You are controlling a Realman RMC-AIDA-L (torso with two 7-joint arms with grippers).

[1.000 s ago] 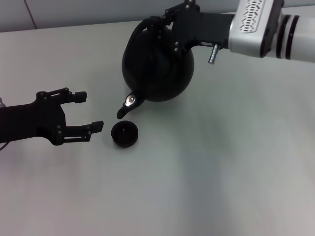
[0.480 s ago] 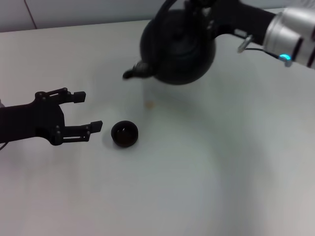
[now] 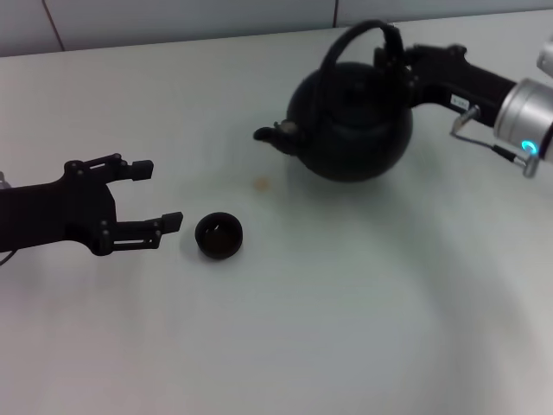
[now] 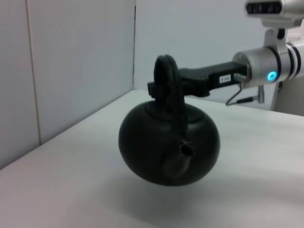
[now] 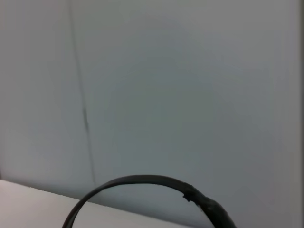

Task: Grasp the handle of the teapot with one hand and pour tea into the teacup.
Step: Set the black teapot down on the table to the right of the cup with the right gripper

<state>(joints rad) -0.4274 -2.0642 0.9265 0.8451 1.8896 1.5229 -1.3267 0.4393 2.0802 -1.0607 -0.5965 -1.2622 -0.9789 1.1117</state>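
So the right claw (image 3: 393,54) is pinching the teapot (image 3: 350,121) by its handle (image 3: 350,39), upright over the pale counter (image 3: 346,303). Left claw (image 3: 155,194) sits spread beside the teacup (image 3: 219,235). Small brownish spot (image 3: 260,182) between them, grey wall (image 4: 71,57) behind.

No wording can be read anywhere; the small white label (image 4: 225,78) on the black right gripper's body carries dark characters too tiny to make out.
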